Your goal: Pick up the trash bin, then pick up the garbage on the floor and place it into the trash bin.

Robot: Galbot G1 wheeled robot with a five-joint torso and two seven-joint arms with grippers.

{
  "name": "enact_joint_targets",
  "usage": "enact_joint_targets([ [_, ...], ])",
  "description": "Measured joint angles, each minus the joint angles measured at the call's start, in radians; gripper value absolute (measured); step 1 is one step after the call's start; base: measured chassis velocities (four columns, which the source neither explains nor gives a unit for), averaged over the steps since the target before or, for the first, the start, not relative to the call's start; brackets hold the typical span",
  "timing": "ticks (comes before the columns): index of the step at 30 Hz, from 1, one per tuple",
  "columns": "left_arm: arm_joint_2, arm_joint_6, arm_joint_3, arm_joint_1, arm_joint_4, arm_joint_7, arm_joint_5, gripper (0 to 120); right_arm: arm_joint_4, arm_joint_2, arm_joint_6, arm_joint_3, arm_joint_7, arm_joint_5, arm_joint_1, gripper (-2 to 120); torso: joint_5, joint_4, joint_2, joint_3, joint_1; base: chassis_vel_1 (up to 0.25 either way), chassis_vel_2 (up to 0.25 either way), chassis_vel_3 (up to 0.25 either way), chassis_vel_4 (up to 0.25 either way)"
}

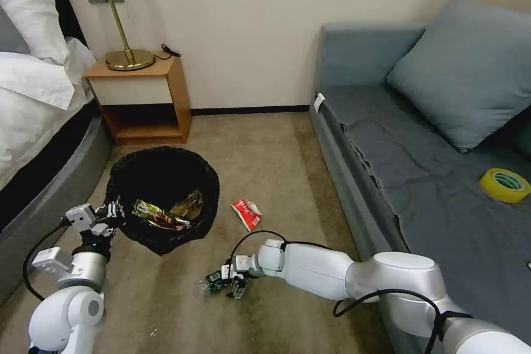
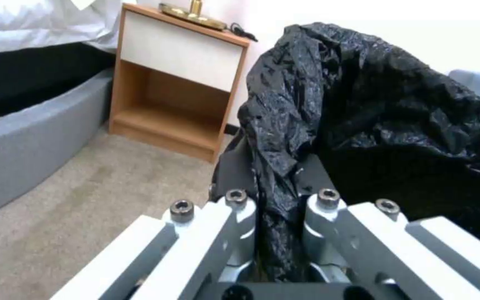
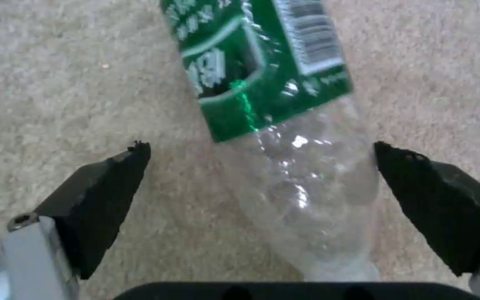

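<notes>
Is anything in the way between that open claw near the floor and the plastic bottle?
Nothing visible. The right tool is open, with the bottle lying on the carpet between its fingers, bare carpet on either side.

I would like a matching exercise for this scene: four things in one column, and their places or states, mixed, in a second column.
Things:
1. trash bin
2. green-labelled bottle
3. red wrapper
4. yellow tape roll

Places or states:
A. on the sofa seat
B. lying on the carpet, between the open fingers of the right gripper
C. on the carpet beside the bin, untouched
D. held by its black bag in the left gripper

Pairs: 1-D, 2-B, 3-C, 4-A
</notes>
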Motion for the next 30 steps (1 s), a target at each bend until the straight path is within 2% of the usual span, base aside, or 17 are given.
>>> enact_joint_targets([
  [4, 0.003, -0.001, -0.001, -0.001, 0.007, 0.002, 0.0, 6, -0.027, 0.02, 0.012, 0.012, -0.003, -0.005, -0.009, 98, 0.0001, 0.0002, 0.0, 0.0, 0.0, 0.0, 0.0, 0.0, 0.0],
  [11, -0.001, -0.004, 0.004, -0.001, 0.013, 0.003, 0.007, 6, -0.05, 0.029, 0.021, 0.025, 0.015, 0.001, -0.024, 71, 0.0001, 0.0, 0.0, 0.0, 0.0, 0.0, 0.0, 0.0, 0.0],
  [14, 0.002, -0.006, 0.004, -0.001, 0.016, 0.004, 0.008, 6, -0.049, 0.028, 0.021, 0.027, 0.019, 0.007, -0.024, 64, 0.0, 0.0001, 0.0, 0.0, 0.0, 0.0, 0.0, 0.0, 0.0],
  [16, 0.006, -0.006, 0.004, -0.001, 0.019, 0.004, 0.008, 6, -0.049, 0.025, 0.023, 0.034, 0.02, 0.008, -0.024, 53, 0.0, 0.0001, 0.0, 0.0, 0.0, 0.0, 0.0, 0.0, 0.0],
  [17, 0.006, -0.006, 0.004, -0.001, 0.019, 0.004, 0.008, 6, -0.049, 0.025, 0.023, 0.034, 0.02, 0.008, -0.024, 53, 0.0, 0.0001, 0.0, 0.0, 0.0, 0.0, 0.0, 0.0, 0.0],
  [21, 0.022, -0.006, 0.003, -0.001, 0.028, 0.003, 0.008, 6, -0.04, 0.021, 0.024, 0.061, 0.049, 0.012, -0.029, 38, 0.0001, 0.0, 0.0, 0.0, 0.0, 0.0, 0.0, 0.0, 0.0],
  [23, 0.025, -0.006, 0.002, 0.0, 0.031, 0.002, 0.008, 6, -0.039, 0.021, 0.023, 0.072, 0.053, 0.011, -0.032, 36, 0.0002, 0.0001, 0.0, 0.0, 0.0, 0.0, 0.0, 0.0, 0.0],
  [25, 0.032, -0.003, 0.002, 0.001, 0.04, 0.0, 0.008, 6, -0.016, 0.001, 0.018, 0.105, 0.064, 0.007, -0.035, 30, 0.0002, 0.0004, 0.0, 0.0, 0.0, 0.0, 0.0, 0.0, 0.0],
  [28, 0.036, -0.002, 0.001, -0.002, 0.052, -0.001, 0.008, 6, 0.019, -0.026, 0.002, 0.125, 0.082, 0.007, -0.036, 26, 0.0002, 0.0002, 0.0, 0.0, 0.0, 0.0, 0.0, 0.0, 0.0],
  [30, 0.041, -0.001, -0.005, -0.01, 0.073, -0.002, 0.008, 6, 0.091, -0.08, -0.024, 0.161, 0.114, 0.018, -0.035, 25, 0.0001, -0.0001, 0.0, 0.0, 0.0, 0.0, 0.0, 0.0, 0.0],
])
